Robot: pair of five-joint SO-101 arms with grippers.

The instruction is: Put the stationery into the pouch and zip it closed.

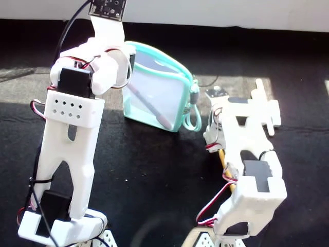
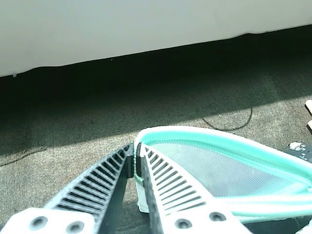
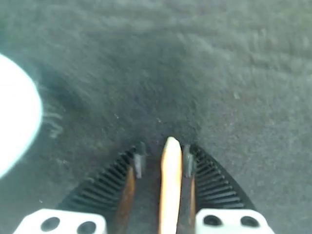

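only the left tool clamped: your left tool (image 2: 134,152) pinches the zipper edge of the one pouch (image 2: 229,170), your right tool (image 3: 164,157) is open around one orange pencil (image 3: 170,200); one pen (image 1: 149,105) lies inside the pouch.

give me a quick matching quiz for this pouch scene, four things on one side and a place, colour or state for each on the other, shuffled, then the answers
Things
1. left tool
2. right tool
3. pouch
4. pen

Descriptions
A. open around an orange pencil
B. mint green trim with a see-through side
C. pinched shut on the pouch's zip edge
D. lies slanted inside the pouch, visible through its side

Pairs: 1-C, 2-A, 3-B, 4-D
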